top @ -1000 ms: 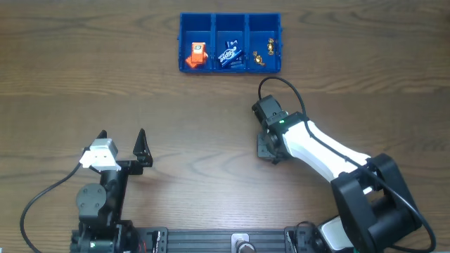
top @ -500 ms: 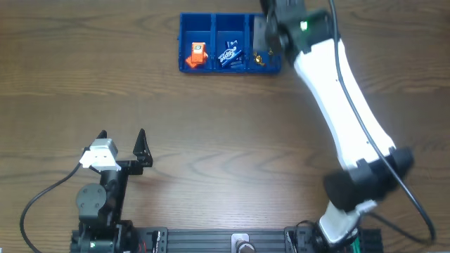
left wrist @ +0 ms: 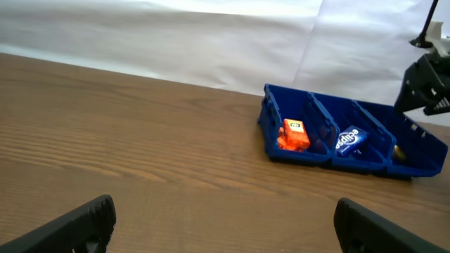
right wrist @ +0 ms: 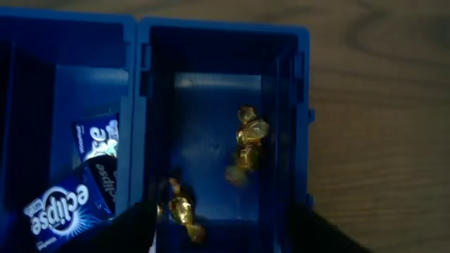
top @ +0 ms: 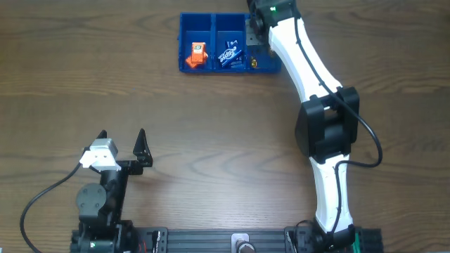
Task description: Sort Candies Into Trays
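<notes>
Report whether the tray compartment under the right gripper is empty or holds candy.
Holds candy: the right wrist view looks down into an end compartment of the blue tray, where several gold-wrapped candies lie on its floor.

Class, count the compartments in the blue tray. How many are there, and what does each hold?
3. Seen from above: the left compartment holds an orange candy, the middle compartment blue packets, the right compartment gold-wrapped candies.

Gold candies (right wrist: 250, 132) lie in blue tray (right wrist: 218, 31), end compartment.
</notes>
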`<action>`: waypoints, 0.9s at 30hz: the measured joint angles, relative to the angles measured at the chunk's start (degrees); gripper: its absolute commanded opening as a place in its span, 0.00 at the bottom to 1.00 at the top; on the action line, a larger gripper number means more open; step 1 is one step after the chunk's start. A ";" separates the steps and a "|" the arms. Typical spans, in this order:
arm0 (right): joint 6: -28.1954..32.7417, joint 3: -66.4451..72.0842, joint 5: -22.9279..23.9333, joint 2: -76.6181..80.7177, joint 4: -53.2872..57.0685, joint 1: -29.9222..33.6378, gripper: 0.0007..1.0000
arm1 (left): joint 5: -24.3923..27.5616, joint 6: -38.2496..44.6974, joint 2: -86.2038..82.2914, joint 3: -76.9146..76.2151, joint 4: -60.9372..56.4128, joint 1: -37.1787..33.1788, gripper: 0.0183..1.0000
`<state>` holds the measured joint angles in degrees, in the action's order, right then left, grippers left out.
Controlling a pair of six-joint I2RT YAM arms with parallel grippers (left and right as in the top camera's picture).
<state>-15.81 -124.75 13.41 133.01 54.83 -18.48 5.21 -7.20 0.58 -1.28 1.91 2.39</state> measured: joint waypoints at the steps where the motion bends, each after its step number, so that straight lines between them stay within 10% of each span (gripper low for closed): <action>1: 0.57 0.00 -0.44 0.00 0.04 0.04 0.76 | 0.00 0.00 0.00 0.00 0.00 0.00 1.00; 8: 3.13 5.73 -0.92 -10.75 -2.03 2.21 1.00 | 0.00 0.00 0.00 0.00 0.00 0.00 1.00; 27: 4.81 96.02 0.02 -93.77 -50.86 12.09 1.00 | 0.00 0.02 0.00 -0.11 0.17 0.00 1.00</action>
<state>-11.00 -28.73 13.43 39.24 3.97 -6.39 5.21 -7.18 0.58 -1.39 2.09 2.39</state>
